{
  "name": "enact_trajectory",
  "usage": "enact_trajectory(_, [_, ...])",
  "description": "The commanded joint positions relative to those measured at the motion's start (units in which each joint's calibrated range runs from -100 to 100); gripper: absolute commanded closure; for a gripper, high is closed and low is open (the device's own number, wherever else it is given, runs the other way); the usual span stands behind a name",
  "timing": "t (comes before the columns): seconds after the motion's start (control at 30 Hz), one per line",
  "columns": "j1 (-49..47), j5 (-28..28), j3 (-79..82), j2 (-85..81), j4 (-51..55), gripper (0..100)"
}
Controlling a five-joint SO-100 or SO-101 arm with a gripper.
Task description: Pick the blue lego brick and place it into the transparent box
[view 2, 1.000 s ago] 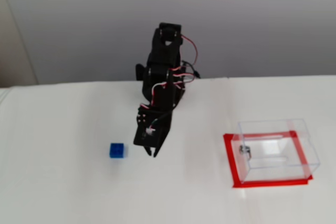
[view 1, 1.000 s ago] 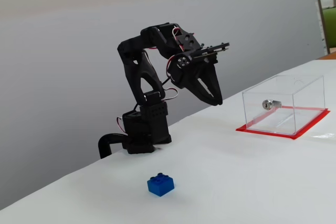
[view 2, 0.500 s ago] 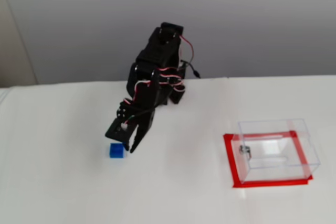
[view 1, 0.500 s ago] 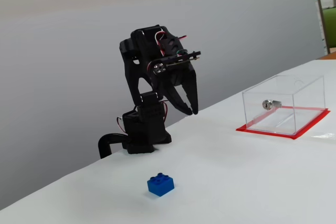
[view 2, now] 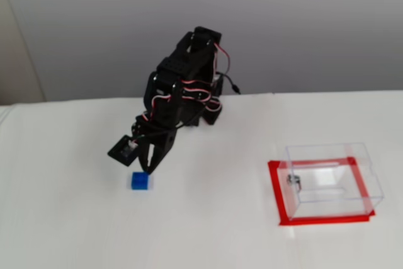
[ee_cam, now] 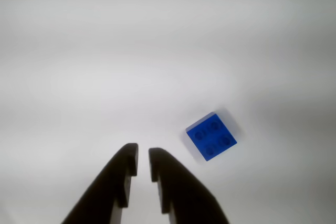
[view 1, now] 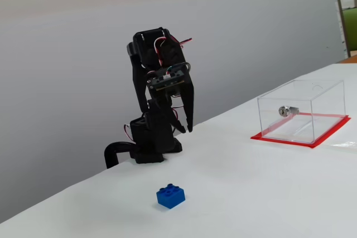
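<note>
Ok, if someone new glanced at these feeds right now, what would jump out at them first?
Probably the blue lego brick, a saturated spot on the white table, lying just right of the nearly shut gripper in the wrist view. Next, the transparent box on its red base, standing far to the right in both fixed views, with the black arm raised above the brick.

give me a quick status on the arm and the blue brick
Gripper nearly shut, empty, above the table. Blue lego brick loose on the table, right of the fingertips in the wrist view. Transparent box empty, off to the side. Nothing in the way.
</note>
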Motion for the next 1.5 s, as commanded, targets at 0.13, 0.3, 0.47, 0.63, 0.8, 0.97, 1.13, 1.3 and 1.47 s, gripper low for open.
enact_trajectory(0.13, [2.1, -3.9, -3.9, -0.1, 4.6, 98])
enact_trajectory(0.3, [2.9, -6.7, -3.8, -0.1, 6.9, 98])
enact_trajectory(0.47, [5.7, -9.5, -3.9, -0.1, 7.3, 98])
enact_trajectory(0.63, [9.5, -11.4, -4.2, 1.9, 6.5, 98])
enact_trajectory(0.8, [11.0, -11.3, -10.3, 8.8, 8.9, 98])
enact_trajectory(0.97, [11.7, -11.7, -17.7, 14.8, 10.8, 97])
enact_trajectory(1.13, [13.7, -11.8, -18.6, 17.2, 10.8, 97])
enact_trajectory(1.3, [15.1, -11.8, -18.2, 18.2, 10.2, 97])
enact_trajectory(1.47, [15.2, -11.9, -18.2, 21.4, 10.1, 92])
